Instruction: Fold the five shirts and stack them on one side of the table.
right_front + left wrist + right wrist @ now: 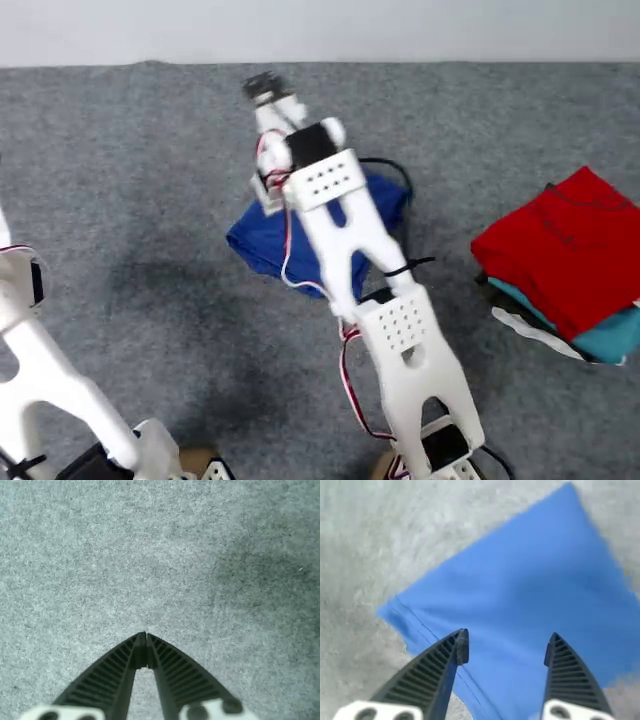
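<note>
A blue shirt (265, 243) lies folded on the grey table, mostly under the arm that stretches over the middle. That arm's wrist view looks down on the blue shirt (520, 595), and my right gripper (507, 647) hangs open above it with nothing between its fingers. At the table's right edge a red shirt (565, 245) tops a stack, with a teal shirt (610, 335) and darker cloth under it. My left arm (30, 350) stands at the left edge. My left gripper (146, 640) is shut, its tips touching, over bare grey felt.
Grey felt (130, 180) covers the whole table. A white wall (320, 30) runs along the far edge. A black cable (400, 180) trails beside the blue shirt. Open felt lies between the blue shirt and the stack, and on the left half.
</note>
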Controlling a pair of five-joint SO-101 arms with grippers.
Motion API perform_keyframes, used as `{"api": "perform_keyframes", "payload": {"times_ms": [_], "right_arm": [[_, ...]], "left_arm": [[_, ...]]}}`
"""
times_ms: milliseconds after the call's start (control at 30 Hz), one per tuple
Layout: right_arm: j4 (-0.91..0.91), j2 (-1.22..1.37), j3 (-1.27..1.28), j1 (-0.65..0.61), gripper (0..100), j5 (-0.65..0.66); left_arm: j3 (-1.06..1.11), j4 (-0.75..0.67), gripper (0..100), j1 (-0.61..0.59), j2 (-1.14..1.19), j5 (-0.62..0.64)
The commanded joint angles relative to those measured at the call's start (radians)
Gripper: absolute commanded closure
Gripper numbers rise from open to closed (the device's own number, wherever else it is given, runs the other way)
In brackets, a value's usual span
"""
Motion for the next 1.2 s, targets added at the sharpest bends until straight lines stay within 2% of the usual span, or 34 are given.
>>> {"api": "perform_keyframes", "payload": {"times_ms": [0,133,233,333,467,633,900,1167], "right_arm": [[0.047,-0.183,0.124,0.035,75.3,-0.068],[0.041,-0.326,0.358,0.039,75.2,-0.155],[0.039,-0.337,0.453,0.041,74.9,-0.339],[0.039,-0.288,0.491,0.041,70.8,-0.511],[0.033,-0.213,0.448,0.041,63.0,-0.623],[-0.018,-0.124,0.356,0.041,55.4,-0.687],[-0.039,0.007,0.198,0.087,55.2,-0.735],[-0.162,0.209,0.063,0.134,55.2,-0.703]], "left_arm": [[-0.012,-0.015,99,0.002,-0.034,0.003],[-0.012,0.017,99,0.002,-0.034,0.002],[-0.012,0.029,99,0.000,-0.034,0.002],[-0.012,0.025,99,0.000,-0.032,0.000],[-0.012,0.020,99,0.003,-0.032,-0.018],[-0.010,0.020,99,0.003,-0.032,-0.072],[-0.008,0.020,99,0.003,-0.026,-0.153],[-0.004,-0.011,99,0.003,-0.025,-0.153]]}}
